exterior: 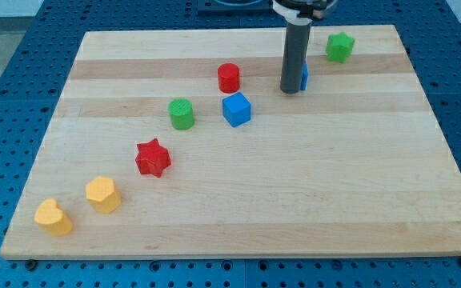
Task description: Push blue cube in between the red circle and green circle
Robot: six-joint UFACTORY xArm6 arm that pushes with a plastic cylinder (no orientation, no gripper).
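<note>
The blue cube (236, 109) sits on the wooden board (294, 184), just below and right of the red circle (229, 78) and to the right of the green circle (182, 114). The red circle is up and right of the green circle. My tip (290, 90) is at the lower end of the dark rod, to the right of the red circle and up-right of the blue cube, apart from both. A second blue block (303, 76) is mostly hidden behind the rod, touching or very near it.
A green star-like block (340, 47) lies near the view's top right. A red star (153, 158) sits lower left of the green circle. A yellow hexagon-like block (103, 194) and a yellow heart (54, 217) lie at the bottom left.
</note>
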